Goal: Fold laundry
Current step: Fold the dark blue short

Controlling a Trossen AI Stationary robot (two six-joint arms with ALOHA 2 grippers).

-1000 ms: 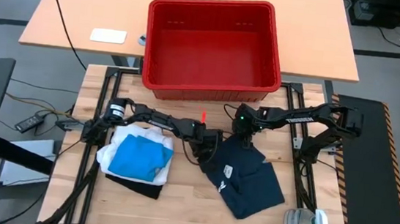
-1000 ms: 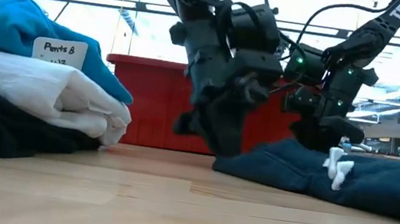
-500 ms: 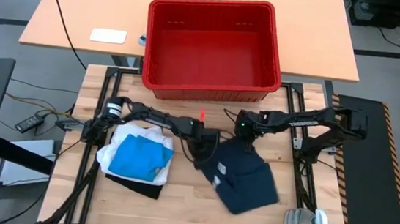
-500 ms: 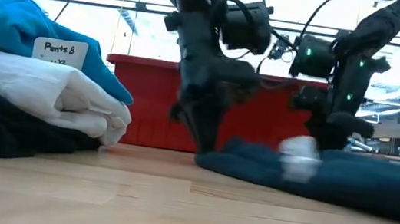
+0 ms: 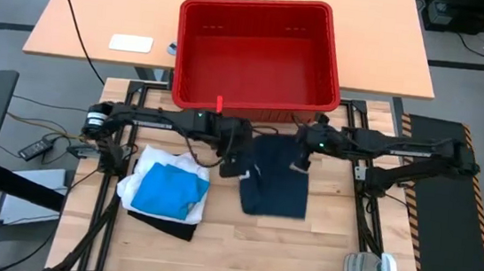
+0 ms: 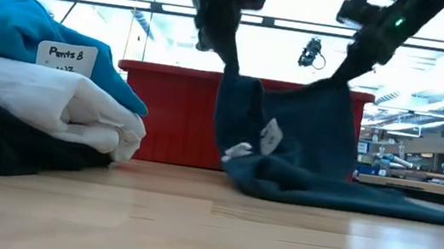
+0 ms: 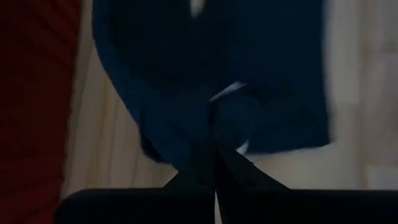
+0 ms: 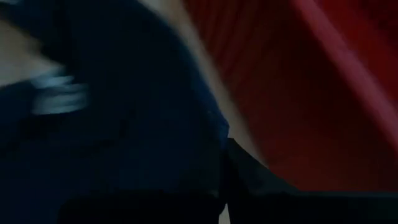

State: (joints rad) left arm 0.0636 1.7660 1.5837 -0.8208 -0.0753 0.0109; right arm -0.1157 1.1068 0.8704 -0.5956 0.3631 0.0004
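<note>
I see a dark navy cloth garment [image 5: 275, 179] hanging lifted by its top corners, lower part draped on the worktop's middle. Toward the left edge, a bright blue piece [image 5: 166, 189] tops folded white [image 5: 145, 166] and black cloth [image 5: 162, 226].

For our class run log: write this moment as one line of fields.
left gripper: shut on navy garment | right gripper: shut on navy garment | garment: top edge lifted, rest on table | folded stack: untouched

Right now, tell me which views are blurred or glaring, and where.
Right wrist view: smeared, the dark blue garment and red basket streaked. Left wrist view: soft throughout, the garment's edges fuzzy. Low view: bright backlight from the windows, arms in silhouette. High view: even light, sharp.
</note>
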